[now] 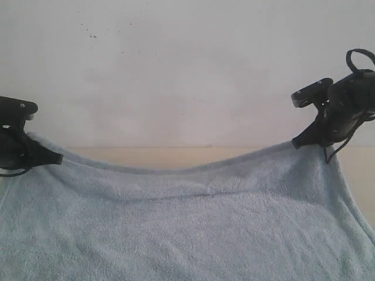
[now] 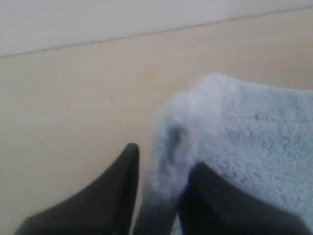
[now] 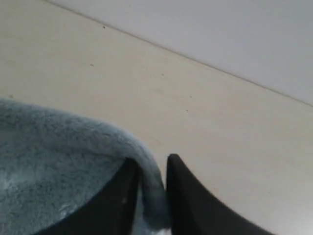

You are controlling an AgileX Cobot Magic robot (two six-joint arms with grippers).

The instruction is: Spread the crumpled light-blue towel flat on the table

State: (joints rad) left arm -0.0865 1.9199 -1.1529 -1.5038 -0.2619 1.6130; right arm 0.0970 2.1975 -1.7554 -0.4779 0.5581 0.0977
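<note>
The pale light-blue towel hangs stretched between both grippers, its top edge sagging in the middle above the beige table. At the far left my left gripper is shut on one top corner. My right gripper pinches the other top corner at the right. The left wrist view has the fluffy towel corner bunched between the dark fingers of the left gripper. In the right wrist view the towel folds over one finger, its edge squeezed in the right gripper. No white tag shows.
A white speckled wall rises behind the table's far edge. Bare table surface lies under the left gripper and likewise under the right one. The towel covers the whole lower part of the exterior view.
</note>
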